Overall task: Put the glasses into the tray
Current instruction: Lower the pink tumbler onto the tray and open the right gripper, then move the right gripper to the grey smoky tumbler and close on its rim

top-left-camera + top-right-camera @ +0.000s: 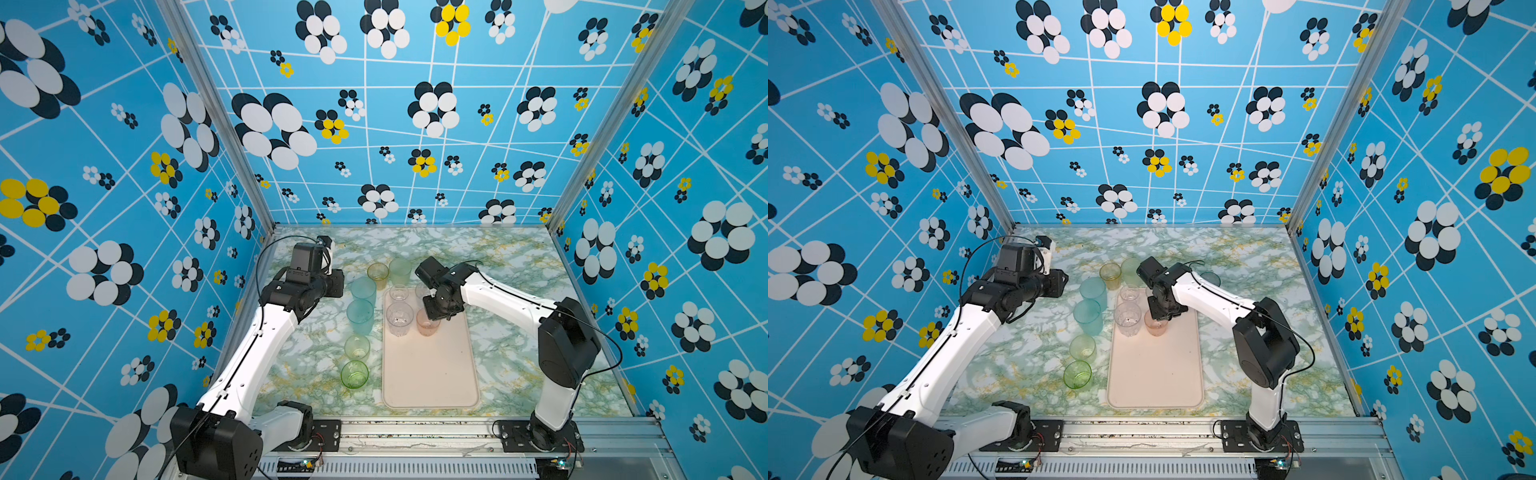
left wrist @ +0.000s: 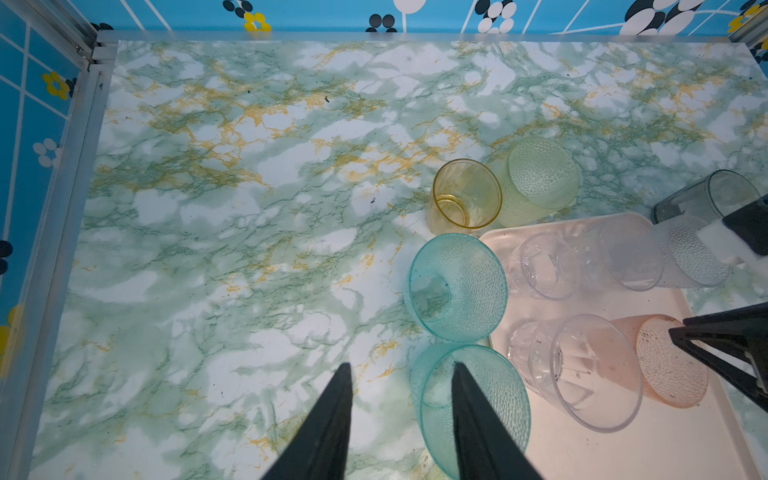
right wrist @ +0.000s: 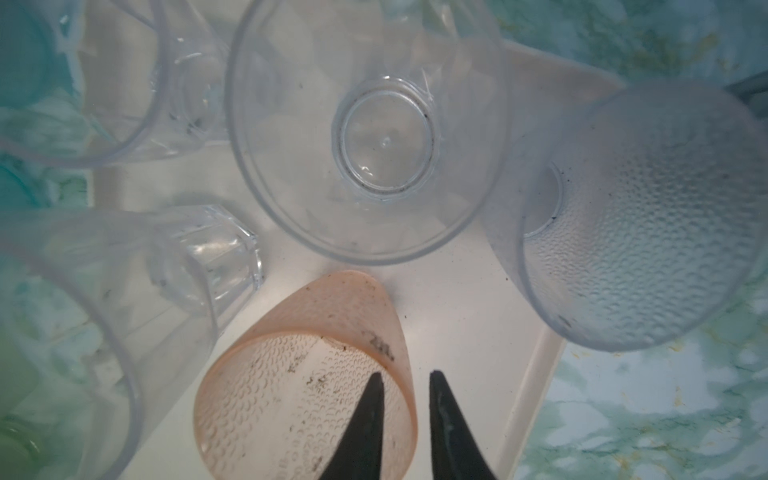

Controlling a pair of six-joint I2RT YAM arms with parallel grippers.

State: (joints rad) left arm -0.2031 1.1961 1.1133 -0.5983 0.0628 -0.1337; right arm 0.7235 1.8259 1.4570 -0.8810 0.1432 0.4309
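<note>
Marbled tabletop (image 1: 519, 291): pink tumbler (image 3: 299, 374) stands upright on the tray (image 1: 430, 374), right gripper (image 3: 405, 373) astride its rim, jaws narrowly apart. Left gripper (image 2: 401, 365), half-open, empty, hangs nearest a teal tumbler (image 2: 498, 399) beside the tray.

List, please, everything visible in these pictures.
tray: one, cream-pink, table centre
clear glasses: four, one frosted, tray's far end
pink glass: one, pink, on tray
teal glasses: two, teal, left of tray
green glasses: three, green shades, two left of tray, one beyond it
amber glass: one, amber, beyond tray
grey glass: one, smoky, beyond tray
table: one, green-white marble
left gripper: one, black, open, near teal glasses
right gripper: one, black, slightly open, astride pink glass's rim
</note>
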